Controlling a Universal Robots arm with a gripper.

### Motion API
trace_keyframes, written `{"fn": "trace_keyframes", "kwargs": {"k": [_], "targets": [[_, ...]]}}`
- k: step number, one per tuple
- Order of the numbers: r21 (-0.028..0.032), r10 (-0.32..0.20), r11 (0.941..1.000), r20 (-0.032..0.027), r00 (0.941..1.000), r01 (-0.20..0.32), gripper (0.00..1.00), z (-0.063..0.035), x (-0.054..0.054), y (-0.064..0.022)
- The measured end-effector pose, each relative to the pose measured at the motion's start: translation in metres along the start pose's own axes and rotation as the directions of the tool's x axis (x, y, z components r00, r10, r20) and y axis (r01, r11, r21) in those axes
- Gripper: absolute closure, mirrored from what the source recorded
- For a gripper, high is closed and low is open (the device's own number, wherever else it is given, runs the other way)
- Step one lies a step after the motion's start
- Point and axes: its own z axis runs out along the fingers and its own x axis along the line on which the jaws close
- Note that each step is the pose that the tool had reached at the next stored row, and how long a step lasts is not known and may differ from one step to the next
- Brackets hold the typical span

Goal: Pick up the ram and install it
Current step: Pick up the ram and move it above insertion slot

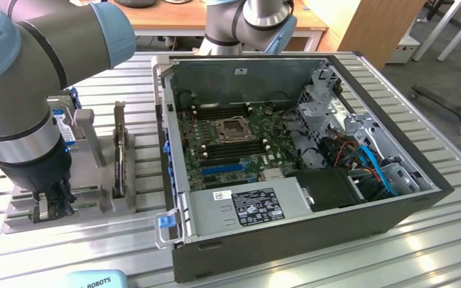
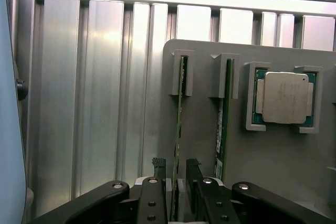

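Ram (image 2: 178,124) stands on edge in its holder (image 2: 199,129) slot, letting the open pincer (image 2: 176,174) straddle it, lower left in the exterior view.

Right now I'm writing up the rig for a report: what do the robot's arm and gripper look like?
The arm is a thick grey metal tube with rounded light-blue joint caps and a black wrist section. The gripper is black, built of jointed link bars studded with silver pins, ending in two narrow fingers.

Holder (image 2: 273,161) on table (image 1: 94,255), at the exterior view's left of computer case (image 1: 295,240), ram (image 2: 179,129) standing in holder
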Motion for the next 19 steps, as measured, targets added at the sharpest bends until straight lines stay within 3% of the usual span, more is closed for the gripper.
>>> {"fn": "trace_keyframes", "kwargs": {"k": [7, 8, 19], "targets": [[0.0000, 0.000, 1.0000, 0.0000, 1.0000, 0.000, 0.72, 0.0000, 0.0000, 0.0000], [0.0000, 0.000, 1.0000, 0.0000, 1.0000, 0.000, 0.79, 0.0000, 0.0000, 0.0000], [-0.0001, 0.000, 1.0000, 0.0000, 1.0000, 0.000, 0.79, 0.0000, 0.0000, 0.0000]]}}
